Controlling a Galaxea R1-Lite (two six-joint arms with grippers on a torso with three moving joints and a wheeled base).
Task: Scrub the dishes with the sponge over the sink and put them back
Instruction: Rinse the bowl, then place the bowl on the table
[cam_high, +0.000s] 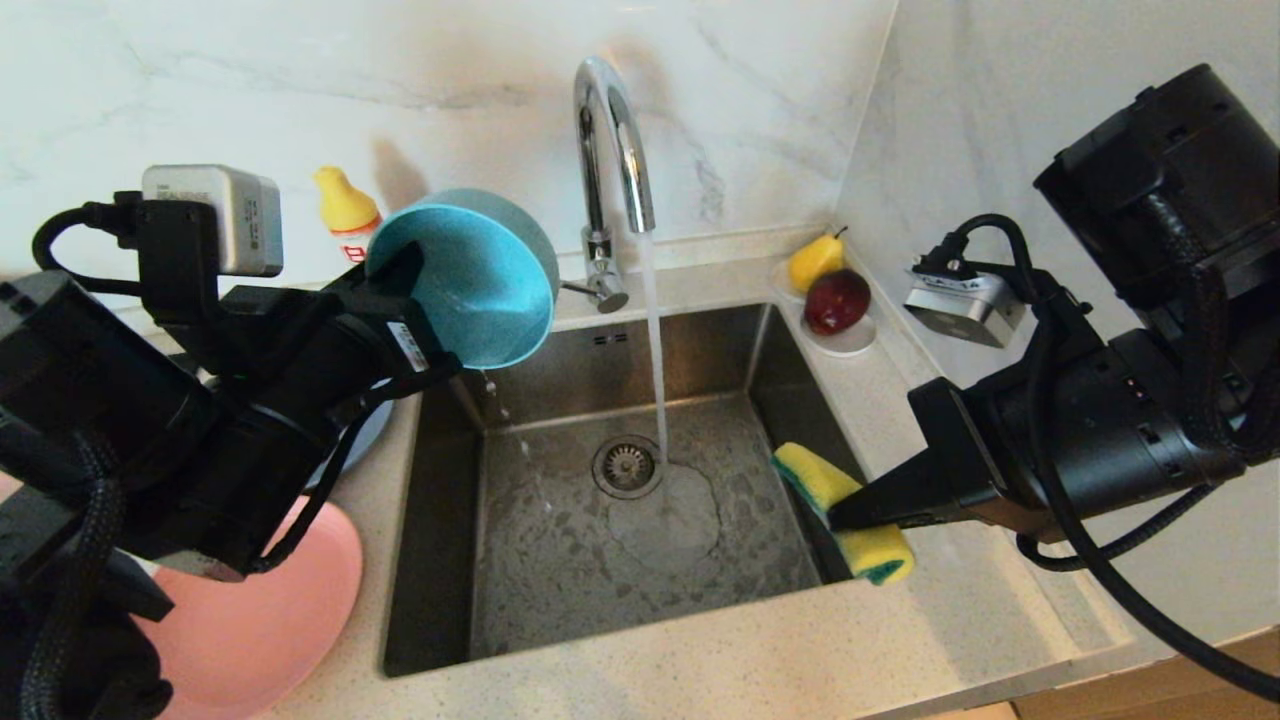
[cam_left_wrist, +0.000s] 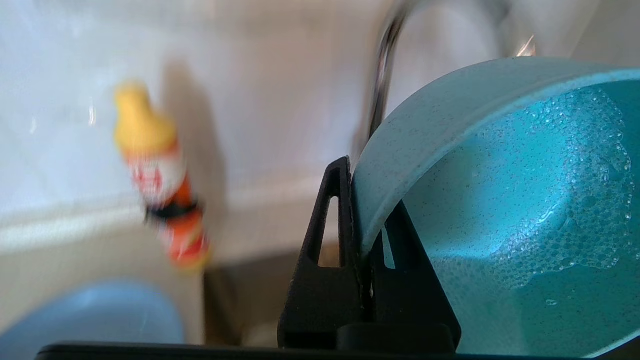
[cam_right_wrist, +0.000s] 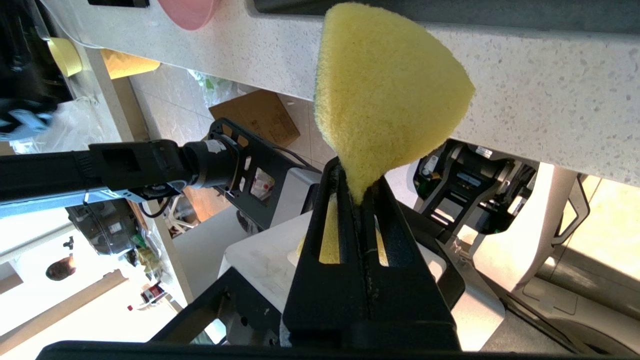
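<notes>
Teal bowl (cam_high: 470, 275) tilted, sudsy inside, rim pinched by left end effector (cam_left_wrist: 367, 240); right end effector (cam_high: 835, 515) squeezing yellow sponge (cam_high: 845, 510).

You had open room over the middle and near half of the sink (cam_high: 600, 560), with only the water stream (cam_high: 655, 350) falling from the tap (cam_high: 610, 150) to the drain (cam_high: 626, 466). The left gripper (cam_high: 400, 300) blocked the sink's far left corner with the clamped, tilted bowl (cam_high: 480, 280), a bottle (cam_high: 345, 210) close behind. The right gripper (cam_high: 840, 515) and its pinched sponge (cam_high: 840, 510) crowded the right rim, fruit saucer (cam_high: 840, 335) beyond.
</notes>
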